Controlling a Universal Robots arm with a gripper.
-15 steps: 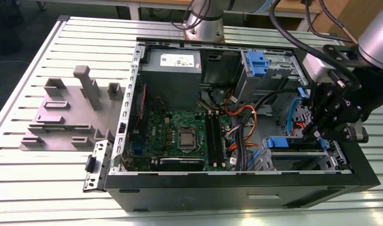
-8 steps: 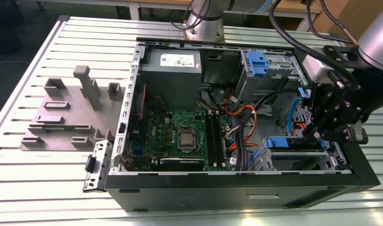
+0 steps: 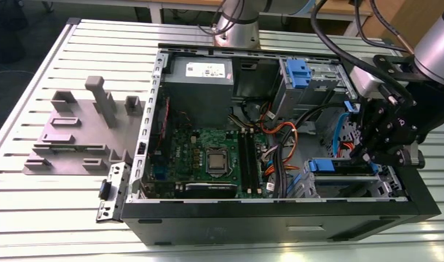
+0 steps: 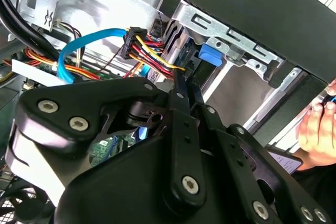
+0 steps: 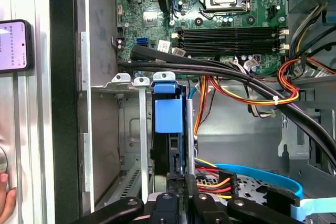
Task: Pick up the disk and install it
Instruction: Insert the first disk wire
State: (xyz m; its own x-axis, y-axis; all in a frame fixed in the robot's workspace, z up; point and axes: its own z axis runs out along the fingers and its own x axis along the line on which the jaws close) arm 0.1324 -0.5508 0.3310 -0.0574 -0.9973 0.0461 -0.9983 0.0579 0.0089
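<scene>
I had the tool [image 3: 357,159] down inside the open computer case [image 3: 280,224], at the exterior view's right, over the lower drive bay. In both wrist views its fingers [image 4: 178,98] were drawn close together. They looked clamped on the rear edge of the disk [image 5: 168,114], though the grip itself was partly hidden behind the tool's own black linkage, so I would not swear to it.

The disk stood on edge in the metal bay [image 5: 123,124], between the bay's silver rails, with its blue carrier tab facing the motherboard [image 5: 220,19]. In the exterior view I saw the same blue carrier [image 3: 331,166] just beside the tool, low in the case.

A bundle of red, yellow and black power wires [image 4: 152,51] ended in a black connector next to the fingertips. A light blue data cable [image 4: 89,40] looped away from that connector. Thick black cables [image 5: 210,72] ran across between the bay and the motherboard.

Farther off, the grey power supply box [image 3: 200,82] sat at the far end of the case, and a second drive cage with a blue tab [image 3: 298,73] stood beside it. The case lay on the ribbed metal worktop [image 3: 33,207], with a grey fixture block [image 3: 76,131] at the exterior view's left. A phone lay outside the case wall, with a person's hand near it.
</scene>
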